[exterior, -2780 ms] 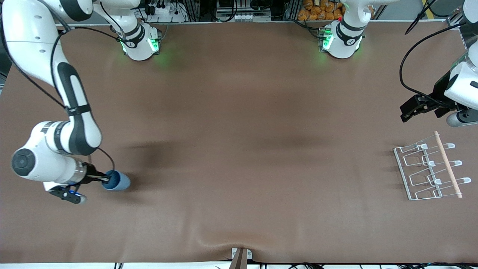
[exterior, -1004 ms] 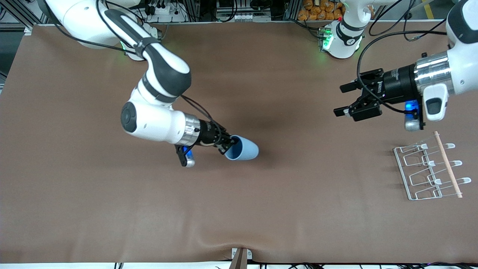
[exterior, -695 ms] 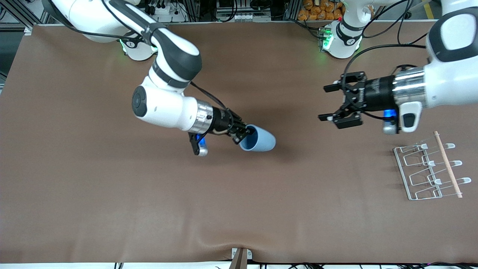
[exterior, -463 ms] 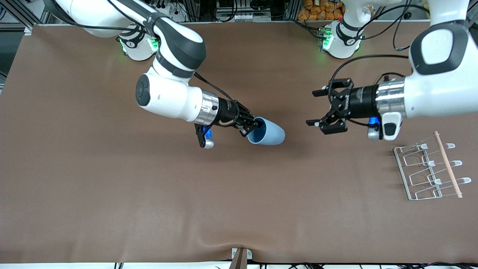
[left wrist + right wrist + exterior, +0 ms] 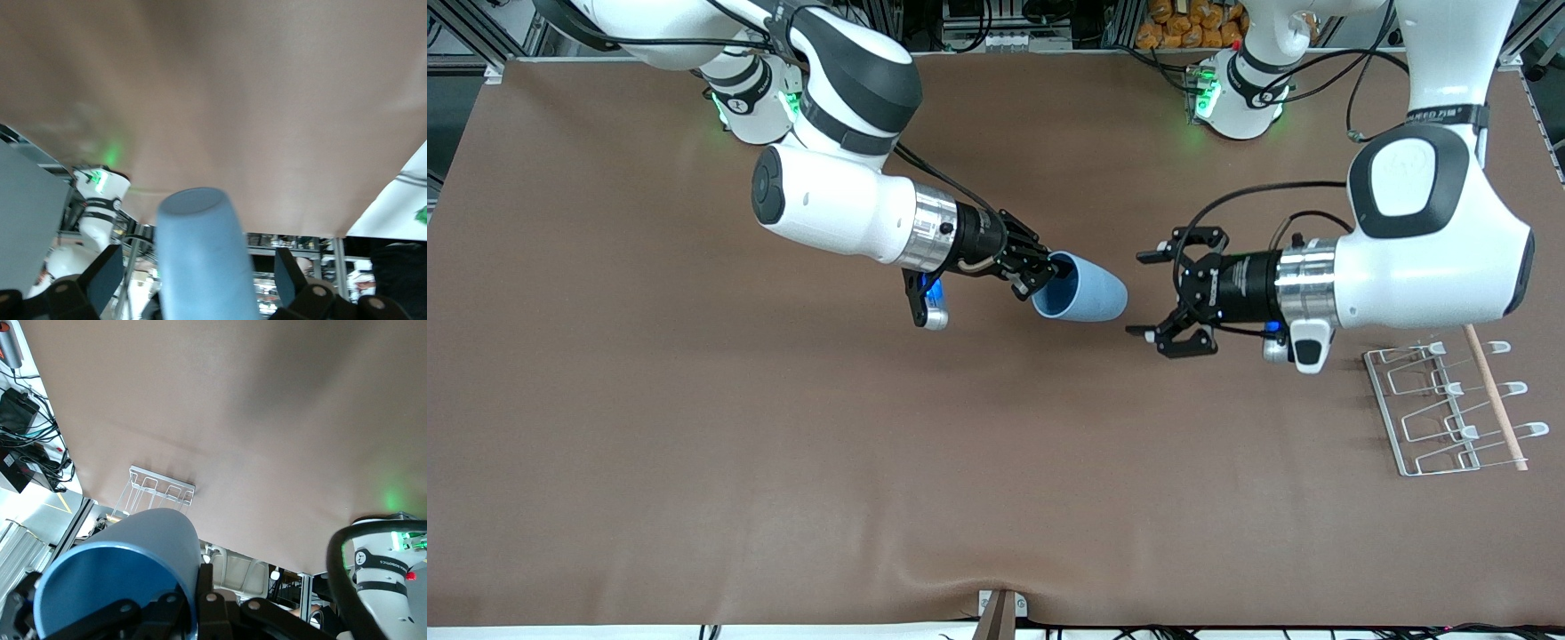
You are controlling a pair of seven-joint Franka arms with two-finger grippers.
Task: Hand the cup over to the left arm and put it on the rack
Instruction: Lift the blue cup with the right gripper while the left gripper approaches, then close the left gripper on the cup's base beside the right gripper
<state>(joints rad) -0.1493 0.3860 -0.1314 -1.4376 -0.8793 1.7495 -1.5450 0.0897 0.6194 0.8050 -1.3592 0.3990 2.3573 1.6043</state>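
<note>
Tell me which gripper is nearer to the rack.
Left. The left gripper hangs open over the mid-table, just short of the cup, toward the rack's end. The right gripper, shut on the cup's rim, is farther from the rack.

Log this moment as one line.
phase: handover approach | right gripper: shut on cup rim, midair | left gripper: open, facing cup base | rack: empty

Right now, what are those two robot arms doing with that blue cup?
They are passing it from one to the other. The right gripper is shut on the rim of the cup and holds it sideways in the air over the middle of the table, bottom pointing at the left gripper. That one is open just in front of the cup, not touching it. The rack sits bare at the left arm's end of the table.
</note>
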